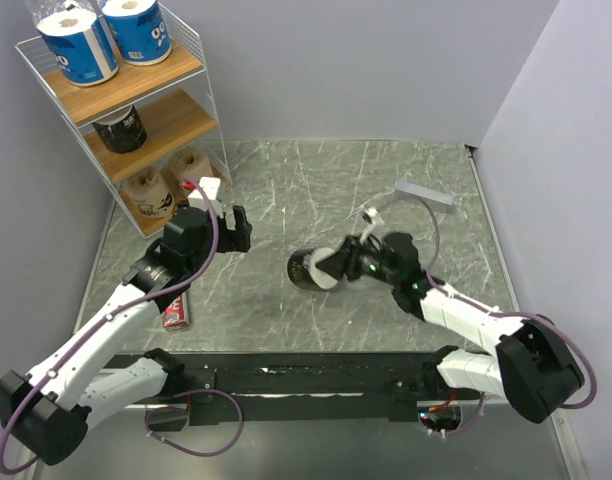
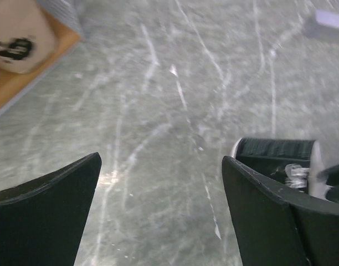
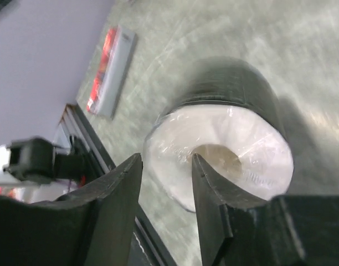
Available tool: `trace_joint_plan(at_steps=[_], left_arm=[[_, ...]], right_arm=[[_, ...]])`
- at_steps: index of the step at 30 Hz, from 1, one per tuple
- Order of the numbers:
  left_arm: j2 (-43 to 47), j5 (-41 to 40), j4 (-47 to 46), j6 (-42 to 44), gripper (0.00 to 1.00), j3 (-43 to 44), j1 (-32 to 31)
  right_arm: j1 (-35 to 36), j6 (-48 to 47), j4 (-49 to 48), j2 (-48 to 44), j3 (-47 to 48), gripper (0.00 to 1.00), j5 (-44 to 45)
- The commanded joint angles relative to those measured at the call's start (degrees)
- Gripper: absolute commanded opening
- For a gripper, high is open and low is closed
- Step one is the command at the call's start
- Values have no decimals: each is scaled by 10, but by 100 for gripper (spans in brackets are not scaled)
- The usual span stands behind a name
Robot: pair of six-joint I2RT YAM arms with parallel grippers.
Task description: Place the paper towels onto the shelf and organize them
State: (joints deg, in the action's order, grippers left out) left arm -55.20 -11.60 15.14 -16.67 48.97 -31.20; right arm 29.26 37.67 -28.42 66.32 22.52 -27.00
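Observation:
The shelf [image 1: 191,68] stands at the back left. Two blue-wrapped rolls [image 1: 78,42] are on its top board, one black-wrapped roll [image 1: 120,128] on the middle board, and two tan rolls [image 1: 149,194] on the bottom board. Another black-wrapped roll [image 1: 308,268] lies on its side mid-table, also in the right wrist view [image 3: 236,100]. My right gripper [image 3: 167,158] is at its white end, jaws apart astride the roll's wall, one fingertip [image 3: 205,177] by the core. My left gripper [image 1: 238,230] is open and empty above the table, a little left of that roll [image 2: 275,149].
A flat red box [image 1: 176,317] lies on the table by the left arm, also in the right wrist view [image 3: 108,72]. A small grey block [image 1: 424,193] lies at the back right. Grey walls close in the back and right sides.

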Motion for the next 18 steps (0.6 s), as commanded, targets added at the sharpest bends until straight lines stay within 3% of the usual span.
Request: trace_joint_plan(at_steps=[1, 6, 10, 14, 18], left_arm=[[46, -98, -10, -1, 96, -1, -1], [64, -85, -14, 2, 97, -5, 0], [55, -13, -25, 33, 97, -6, -4], [21, 52, -5, 56, 98, 28, -18], [-55, 61, 41, 60, 99, 85, -59]], right_arm=[[50, -89, 245, 15, 177, 48, 129], [75, -99, 321, 57, 270, 53, 133], [76, -88, 362, 25, 296, 58, 144], [77, -81, 394, -37, 260, 62, 162], [76, -74, 427, -127, 188, 71, 179]])
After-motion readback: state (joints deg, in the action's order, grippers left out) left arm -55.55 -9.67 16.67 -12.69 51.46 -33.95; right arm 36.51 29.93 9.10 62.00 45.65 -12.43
